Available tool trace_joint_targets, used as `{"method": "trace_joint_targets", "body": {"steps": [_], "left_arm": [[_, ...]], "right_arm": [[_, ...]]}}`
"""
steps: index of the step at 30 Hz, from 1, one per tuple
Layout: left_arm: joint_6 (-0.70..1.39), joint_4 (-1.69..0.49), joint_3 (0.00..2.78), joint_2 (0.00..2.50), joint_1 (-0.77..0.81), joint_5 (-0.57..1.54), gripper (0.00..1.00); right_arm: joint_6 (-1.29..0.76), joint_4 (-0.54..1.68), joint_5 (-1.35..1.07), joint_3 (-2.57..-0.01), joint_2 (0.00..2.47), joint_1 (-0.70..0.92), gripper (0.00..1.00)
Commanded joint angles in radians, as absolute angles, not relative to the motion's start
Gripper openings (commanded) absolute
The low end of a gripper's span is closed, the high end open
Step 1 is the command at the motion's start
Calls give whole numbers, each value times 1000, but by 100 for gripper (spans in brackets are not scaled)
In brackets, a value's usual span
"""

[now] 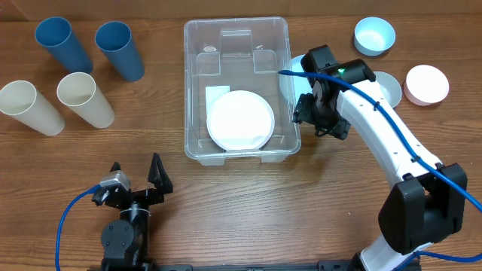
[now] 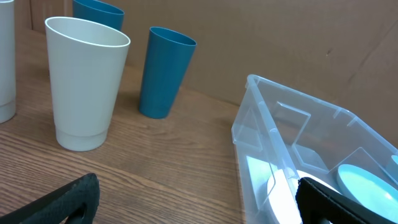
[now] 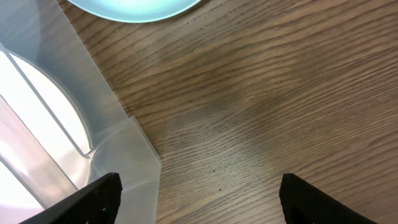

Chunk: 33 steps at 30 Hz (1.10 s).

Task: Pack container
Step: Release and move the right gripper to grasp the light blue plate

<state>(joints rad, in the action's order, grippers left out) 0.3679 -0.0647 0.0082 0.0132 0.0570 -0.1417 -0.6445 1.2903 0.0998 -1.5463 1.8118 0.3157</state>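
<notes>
The clear plastic container [image 1: 188, 90] stands at the table's middle and holds a white plate [image 1: 241, 120]. My right gripper [image 1: 316, 120] is open and empty, just right of the container's right wall, over bare wood. In the right wrist view its fingers [image 3: 205, 199] straddle the wood beside the container's corner [image 3: 134, 140], with a light blue plate [image 3: 130, 6] at the top edge. My left gripper [image 1: 139, 181] is open and empty near the front edge. In the left wrist view [image 2: 199, 208] the container [image 2: 273, 106] is to the right.
Two blue cups [image 1: 64, 41] [image 1: 120, 49] and two cream cups [image 1: 30, 105] [image 1: 86, 98] stand at the left. At the right are a light blue bowl [image 1: 374, 35], a pink bowl [image 1: 427, 83], and a pale bowl [image 1: 390, 89] partly under the right arm.
</notes>
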Motion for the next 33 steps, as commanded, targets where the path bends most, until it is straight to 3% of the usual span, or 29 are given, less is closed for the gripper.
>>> {"method": "trace_joint_targets", "body": {"steps": [1, 11, 17, 24, 33], "left_arm": [[374, -63, 5, 5, 50, -133, 100], [374, -63, 5, 5, 50, -133, 100], [374, -63, 5, 5, 50, -133, 100], [374, -63, 5, 5, 50, -133, 100], [374, -63, 5, 5, 50, -133, 100]], "right_arm": [[-656, 1283, 68, -1542, 1808, 345, 84], [-660, 1223, 98, -1542, 1808, 346, 84], [-678, 961, 112, -1538, 1815, 201, 87], [-738, 844, 27, -1536, 1959, 52, 88], [-796, 780, -2, -1536, 2118, 50, 83]]}}
